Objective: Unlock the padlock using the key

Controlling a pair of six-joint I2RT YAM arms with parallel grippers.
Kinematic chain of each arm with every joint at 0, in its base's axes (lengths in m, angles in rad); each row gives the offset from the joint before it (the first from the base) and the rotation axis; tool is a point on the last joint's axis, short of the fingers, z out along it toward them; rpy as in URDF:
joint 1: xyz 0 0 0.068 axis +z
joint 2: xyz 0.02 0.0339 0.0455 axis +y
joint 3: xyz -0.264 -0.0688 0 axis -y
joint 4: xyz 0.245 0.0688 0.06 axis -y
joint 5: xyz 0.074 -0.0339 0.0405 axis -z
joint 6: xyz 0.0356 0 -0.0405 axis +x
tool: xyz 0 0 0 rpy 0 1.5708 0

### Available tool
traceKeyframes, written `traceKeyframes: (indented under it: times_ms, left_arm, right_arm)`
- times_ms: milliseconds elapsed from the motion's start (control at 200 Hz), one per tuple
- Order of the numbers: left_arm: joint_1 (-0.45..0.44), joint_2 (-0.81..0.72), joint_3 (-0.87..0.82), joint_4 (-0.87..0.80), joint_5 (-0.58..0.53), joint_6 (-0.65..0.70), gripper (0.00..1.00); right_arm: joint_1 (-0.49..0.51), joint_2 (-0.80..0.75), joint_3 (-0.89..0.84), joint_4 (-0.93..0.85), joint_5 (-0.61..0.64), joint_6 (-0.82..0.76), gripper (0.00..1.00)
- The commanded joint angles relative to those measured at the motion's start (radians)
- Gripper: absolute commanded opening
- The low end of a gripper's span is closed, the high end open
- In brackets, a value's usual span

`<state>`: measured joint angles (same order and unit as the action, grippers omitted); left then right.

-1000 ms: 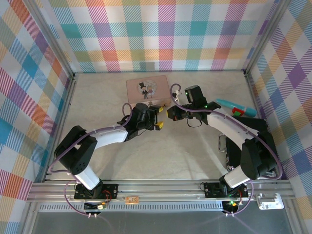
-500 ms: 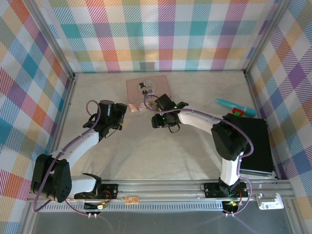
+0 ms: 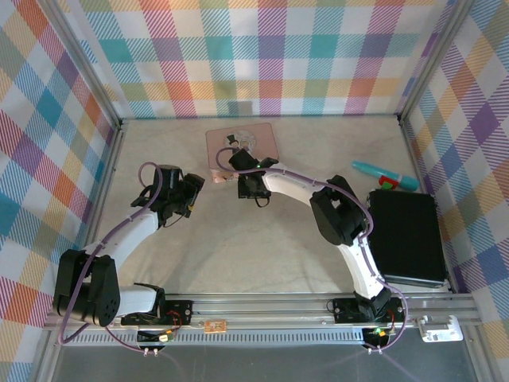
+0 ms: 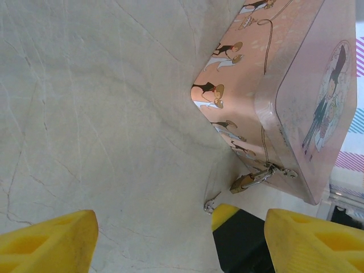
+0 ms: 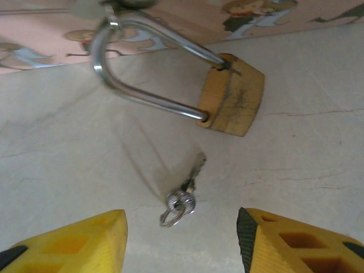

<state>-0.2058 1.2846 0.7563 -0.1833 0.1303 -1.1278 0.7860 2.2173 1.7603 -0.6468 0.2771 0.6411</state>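
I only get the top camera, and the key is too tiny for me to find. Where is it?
Observer: The key lies flat on the table, just in front of the padlock, not touching it.
Operator: Is the lock on the pink box?
Observer: Yes. Its shackle is hooked through the clasp of the pink tin, with both ends in the lock's body.
Operator: Is the right gripper holding anything?
Observer: No. The right gripper is open, with its yellow fingers either side of the key.
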Motion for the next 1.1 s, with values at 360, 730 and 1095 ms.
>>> traceKeyframes:
  times_ms: [360,730,1095]
  left_arm:
    - [0.024,0.001,0.018,-0.021,-0.009,0.018,0.77]
    - [0.025,-0.002,0.017,-0.030,-0.007,0.013,0.78]
    - [0.004,0.005,0.015,0.010,0.066,0.007,0.77]
  right_arm:
    - [0.009,0.020,-0.017,-0.070,0.045,0.015,0.32]
    - [0.007,0.031,-0.025,-0.049,0.036,-0.054,0.00]
    - [-0.101,-0.203,-0.250,0.105,-0.180,-0.300,0.00]
